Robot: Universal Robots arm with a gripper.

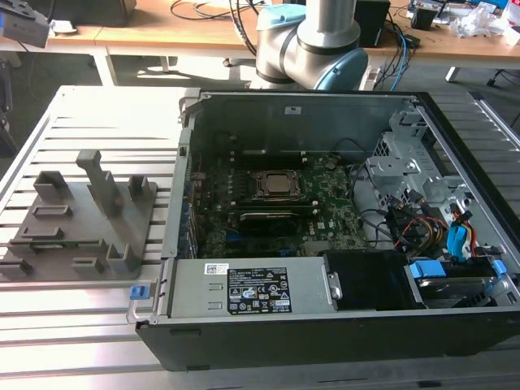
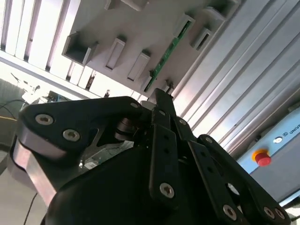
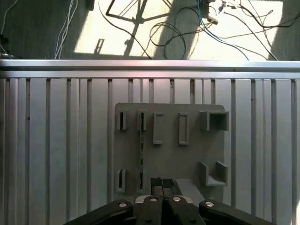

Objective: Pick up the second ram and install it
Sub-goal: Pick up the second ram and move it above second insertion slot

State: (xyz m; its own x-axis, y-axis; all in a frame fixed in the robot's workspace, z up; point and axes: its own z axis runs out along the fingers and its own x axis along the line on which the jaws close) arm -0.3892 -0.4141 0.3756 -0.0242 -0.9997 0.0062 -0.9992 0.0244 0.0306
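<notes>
The second ram (image 3: 141, 151) is a thin green stick standing on edge between two slot blocks of the grey holder plate (image 3: 192, 154). In the second wrist view the second ram (image 2: 166, 54) runs as a green strip across the holder plate (image 2: 140, 28). My gripper (image 3: 162, 182) hangs above the plate's edge, a little to one side of the stick, shut with nothing in it. The gripper (image 2: 161, 96) points its black fingertips towards the stick's end. In the exterior view the holder plate (image 1: 81, 223) lies at the exterior view's left, with the second ram (image 1: 58, 244) low in it.
An open computer case (image 1: 325, 106) sits at the exterior view's right, with the motherboard (image 1: 276, 203), a power supply (image 1: 252, 288) and a drive cage with cables (image 1: 422, 219). Both stand on a slotted aluminium table (image 1: 81, 341). A red button (image 2: 262, 158) is beyond the table.
</notes>
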